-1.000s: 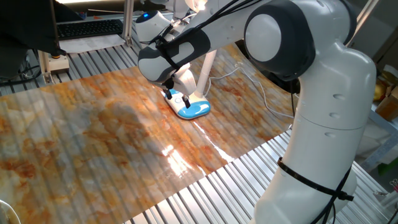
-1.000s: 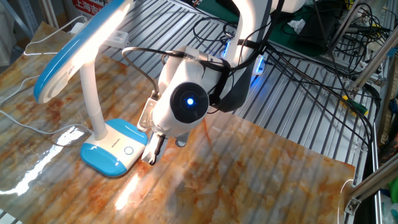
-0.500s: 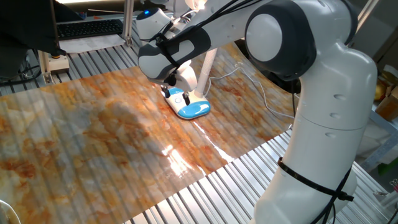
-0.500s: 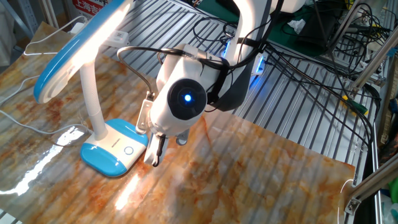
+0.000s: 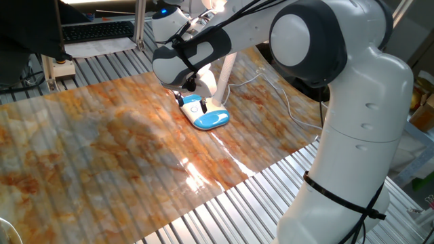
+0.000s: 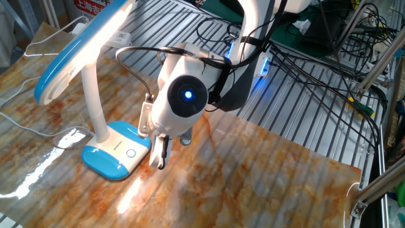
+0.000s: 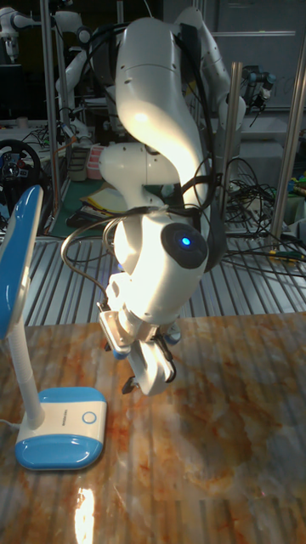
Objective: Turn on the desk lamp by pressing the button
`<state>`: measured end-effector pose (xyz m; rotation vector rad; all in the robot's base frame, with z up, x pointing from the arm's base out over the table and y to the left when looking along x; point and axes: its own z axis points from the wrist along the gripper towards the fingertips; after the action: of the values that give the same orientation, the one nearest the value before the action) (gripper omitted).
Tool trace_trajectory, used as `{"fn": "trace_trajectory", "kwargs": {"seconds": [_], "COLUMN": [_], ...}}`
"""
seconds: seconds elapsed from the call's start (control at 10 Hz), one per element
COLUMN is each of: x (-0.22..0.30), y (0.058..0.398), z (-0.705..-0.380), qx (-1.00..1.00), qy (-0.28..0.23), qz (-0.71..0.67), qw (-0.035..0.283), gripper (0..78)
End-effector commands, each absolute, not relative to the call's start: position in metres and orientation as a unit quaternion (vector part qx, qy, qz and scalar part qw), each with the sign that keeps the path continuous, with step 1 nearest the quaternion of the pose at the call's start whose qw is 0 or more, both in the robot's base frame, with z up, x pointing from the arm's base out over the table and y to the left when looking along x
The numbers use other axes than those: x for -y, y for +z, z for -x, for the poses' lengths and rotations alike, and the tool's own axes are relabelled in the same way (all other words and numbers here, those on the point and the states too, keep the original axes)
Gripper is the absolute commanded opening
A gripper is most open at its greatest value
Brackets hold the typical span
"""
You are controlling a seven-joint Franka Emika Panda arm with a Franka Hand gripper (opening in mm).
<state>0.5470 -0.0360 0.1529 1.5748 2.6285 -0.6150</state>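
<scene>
The desk lamp stands on the marbled board, with its rounded rectangular blue-and-white base [image 6: 114, 158] [image 5: 207, 118] [image 7: 59, 429] and a round button [image 6: 131, 152] [image 7: 88, 417] on top. Its white stem [image 6: 93, 101] rises to a blue head [image 6: 76, 50] whose underside glows, and bright glare lies on the board beside it. My gripper [image 6: 159, 156] [image 7: 143, 381] hangs fingers-down just beside the button end of the base, a little above the board. It holds nothing. One fixed view shows the gap between its fingertips. In one fixed view both fingertips show below the wrist [image 5: 183, 57].
A thin white cord [image 5: 285, 95] runs from the lamp across the board's far side. The board [image 5: 102, 149] lies on a slatted metal table [image 6: 297, 120]. Black cables [image 6: 316, 69] trail at the back, and my own arm [image 5: 352, 135] looms over the right.
My wrist has turned slightly but stayed in about the same place. The lamp has not moved, and it glows the same in every frame.
</scene>
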Motion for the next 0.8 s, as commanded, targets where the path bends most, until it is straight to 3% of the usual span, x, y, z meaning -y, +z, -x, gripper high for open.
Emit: {"fn": "trace_trajectory", "kwargs": {"seconds": [0.1, 0.8], "x": [0.0362, 0.0351], "y": [0.155, 0.1528], "z": [-0.549, -0.5498], "qx": [-0.853, -0.879], "qy": [-0.191, -0.189], "qz": [-0.485, -0.437], "qw": [0.003, -0.004], "gripper": [77.4, 77.4]}}
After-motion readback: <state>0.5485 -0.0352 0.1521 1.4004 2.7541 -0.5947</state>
